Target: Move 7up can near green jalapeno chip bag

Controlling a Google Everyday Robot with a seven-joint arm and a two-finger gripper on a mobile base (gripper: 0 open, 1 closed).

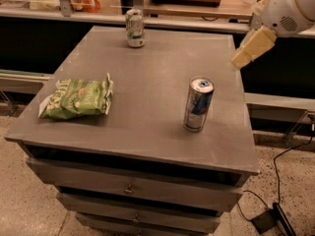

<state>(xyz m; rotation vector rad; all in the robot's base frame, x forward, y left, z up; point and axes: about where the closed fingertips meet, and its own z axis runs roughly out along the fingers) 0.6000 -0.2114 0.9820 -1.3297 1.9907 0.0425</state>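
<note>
The 7up can (135,28) stands upright at the far edge of the grey table top (147,92), left of centre. The green jalapeno chip bag (78,98) lies flat near the table's left edge, well in front of the can. My gripper (247,50) hangs from the white arm (290,9) at the upper right, above the table's far right edge. It is empty and sits far to the right of the 7up can, apart from everything on the table.
A taller slim blue-and-silver can (198,104) stands upright right of centre, below the gripper. The table has drawers (128,186) at the front. A counter (187,4) with clutter runs behind it. A cable and box (275,215) lie on the floor at right.
</note>
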